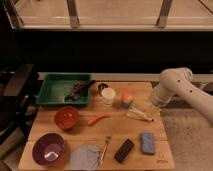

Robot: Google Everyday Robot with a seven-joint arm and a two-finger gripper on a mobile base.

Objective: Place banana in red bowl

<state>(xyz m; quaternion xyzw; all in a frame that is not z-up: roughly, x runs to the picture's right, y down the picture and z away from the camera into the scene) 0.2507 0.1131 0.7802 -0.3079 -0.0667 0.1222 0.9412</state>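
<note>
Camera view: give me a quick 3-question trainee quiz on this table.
1. True or false: the banana lies in the red bowl.
2. The red bowl sits: A) inside the green tray; B) on the table, in front of the tray; C) on the floor.
3. Fill in: the gripper is by the banana's ___ end, as pictured.
Key: 1 false; 2 B; 3 right.

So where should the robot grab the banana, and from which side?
Probably across its middle, coming straight down from above. The banana lies flat on the wooden table, long and slim, so its narrow width suits a pinch. The gripper hovers by its end nearest the arm.
</note>
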